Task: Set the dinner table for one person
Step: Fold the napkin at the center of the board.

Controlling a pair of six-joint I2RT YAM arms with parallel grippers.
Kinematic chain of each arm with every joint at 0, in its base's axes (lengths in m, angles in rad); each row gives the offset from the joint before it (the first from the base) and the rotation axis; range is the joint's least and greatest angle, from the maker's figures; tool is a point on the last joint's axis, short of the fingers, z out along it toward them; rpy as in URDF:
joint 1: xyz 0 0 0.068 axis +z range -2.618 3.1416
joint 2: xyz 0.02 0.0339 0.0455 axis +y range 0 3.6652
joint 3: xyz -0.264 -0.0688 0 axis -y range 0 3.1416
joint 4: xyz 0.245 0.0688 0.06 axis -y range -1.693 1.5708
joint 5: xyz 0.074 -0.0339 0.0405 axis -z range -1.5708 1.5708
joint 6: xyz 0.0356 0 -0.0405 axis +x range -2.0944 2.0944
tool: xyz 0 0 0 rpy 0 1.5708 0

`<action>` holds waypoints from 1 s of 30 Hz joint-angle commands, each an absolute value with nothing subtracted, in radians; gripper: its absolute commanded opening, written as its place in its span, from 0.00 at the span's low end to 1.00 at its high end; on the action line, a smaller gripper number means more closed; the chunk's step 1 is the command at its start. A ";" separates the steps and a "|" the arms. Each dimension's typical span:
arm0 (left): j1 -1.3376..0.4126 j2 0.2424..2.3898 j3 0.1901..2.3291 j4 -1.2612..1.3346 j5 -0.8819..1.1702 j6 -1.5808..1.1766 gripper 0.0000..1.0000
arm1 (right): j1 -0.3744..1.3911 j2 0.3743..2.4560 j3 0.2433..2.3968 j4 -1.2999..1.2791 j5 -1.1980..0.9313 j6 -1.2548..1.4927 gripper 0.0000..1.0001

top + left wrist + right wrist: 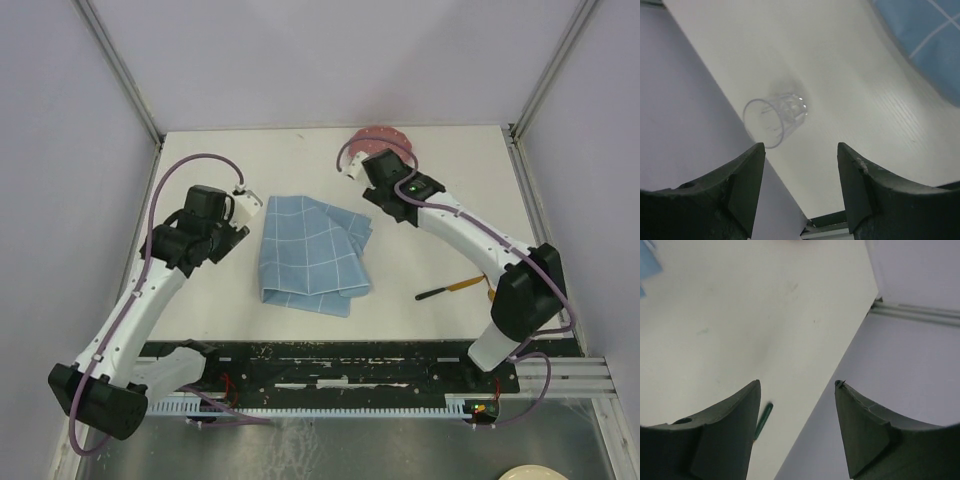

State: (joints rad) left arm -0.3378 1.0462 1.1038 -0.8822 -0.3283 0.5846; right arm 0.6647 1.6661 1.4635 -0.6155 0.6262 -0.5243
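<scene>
The dinner table (300, 150) is a white square top. A crumpled blue grid cloth (315, 255) lies at its middle. At the back edge sits a pink plate (385, 134), partly covered by my right gripper (368, 170). That gripper (798, 384) is open and holds nothing. A dark-handled utensil (447, 289) lies at the right, and its handle (763, 420) shows beside the left finger. My left gripper (232, 228) hangs left of the cloth. It (800, 147) is open and empty. A clear glass (776, 119) stands by the left wall beyond its fingers.
Grey walls close the table on the left (685, 125), right (900, 370) and back. The black rail (360, 365) with both arm bases runs along the near edge. A corner of the blue cloth (930, 45) shows at the upper right of the left wrist view.
</scene>
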 commanded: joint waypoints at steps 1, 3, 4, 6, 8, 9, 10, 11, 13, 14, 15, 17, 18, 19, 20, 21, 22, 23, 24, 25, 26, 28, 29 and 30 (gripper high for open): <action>-0.367 1.023 1.089 -0.983 -0.110 0.632 0.67 | 0.548 1.559 1.369 -0.541 0.489 -0.561 0.71; -0.400 1.034 1.073 -1.006 -0.070 0.628 0.64 | 0.498 1.557 1.375 -0.565 0.465 -0.537 0.71; -0.419 1.039 1.061 -1.010 -0.064 0.629 0.63 | 0.477 1.558 1.392 -0.580 0.449 -0.518 0.71; -0.455 1.045 1.037 -1.008 -0.051 0.654 0.62 | 0.441 1.563 1.423 -0.622 0.404 -0.479 0.71; -0.490 1.053 1.018 -0.998 -0.043 0.682 0.62 | 0.431 1.568 1.442 -0.661 0.359 -0.463 0.71; -0.506 1.060 1.011 -0.992 -0.040 0.695 0.62 | 0.431 1.571 1.441 -0.665 0.350 -0.462 0.71; -0.520 1.072 1.008 -0.990 -0.039 0.703 0.62 | 0.431 1.575 1.438 -0.661 0.350 -0.458 0.71; -0.533 1.085 1.007 -0.988 -0.037 0.711 0.63 | 0.430 1.586 1.437 -0.657 0.357 -0.453 0.71; -0.558 1.114 1.008 -0.978 -0.044 0.714 0.70 | 0.430 1.610 1.442 -0.650 0.389 -0.433 0.71; -0.571 1.129 1.009 -0.969 -0.049 0.714 0.75 | 0.429 1.623 1.446 -0.652 0.401 -0.424 0.71; -0.584 1.137 1.008 -0.960 -0.050 0.716 0.78 | 0.429 1.633 1.449 -0.657 0.410 -0.420 0.71; -0.612 1.147 1.002 -0.944 -0.038 0.723 0.82 | 0.428 1.643 1.452 -0.657 0.412 -0.422 0.71; -0.629 1.148 0.997 -0.939 -0.027 0.725 0.84 | 0.427 1.646 1.453 -0.655 0.414 -0.425 0.71; -0.647 1.150 0.992 -0.931 -0.014 0.727 0.84 | 0.428 1.650 1.456 -0.655 0.417 -0.428 0.71; -0.655 1.150 0.987 -0.926 -0.003 0.725 0.85 | 0.428 1.652 1.461 -0.656 0.421 -0.430 0.71; -0.674 1.152 0.981 -0.913 0.002 0.720 0.85 | 0.428 1.657 1.467 -0.659 0.426 -0.432 0.71; -0.687 1.156 0.976 -0.903 0.005 0.716 0.85 | 0.428 1.662 1.473 -0.661 0.432 -0.433 0.71; -0.698 1.162 0.968 -0.893 0.007 0.712 0.85 | 0.426 1.664 1.474 -0.660 0.436 -0.436 0.71; -0.711 1.167 0.963 -0.885 0.008 0.707 0.85 | 0.425 1.666 1.475 -0.661 0.438 -0.436 0.71; -0.721 1.172 0.960 -0.879 0.012 0.703 0.85 | 0.424 1.670 1.477 -0.663 0.441 -0.436 0.71; -0.732 1.178 0.960 -0.878 0.017 0.699 0.85 | 0.423 1.672 1.474 -0.663 0.444 -0.436 0.71; -0.757 1.186 0.958 -0.876 0.015 0.694 0.85 | 0.421 1.671 1.469 -0.663 0.446 -0.439 0.71; -0.768 1.187 0.954 -0.875 0.012 0.695 0.84 | 0.421 1.669 1.467 -0.660 0.447 -0.441 0.71; -0.779 1.190 0.949 -0.874 0.010 0.698 0.84 | 0.418 1.668 1.465 -0.658 0.449 -0.442 0.71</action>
State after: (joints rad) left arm -0.7425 1.1851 0.9585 -0.9176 -0.0147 0.6792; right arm 0.4259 1.6711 1.4258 -0.6735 0.4240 -0.4496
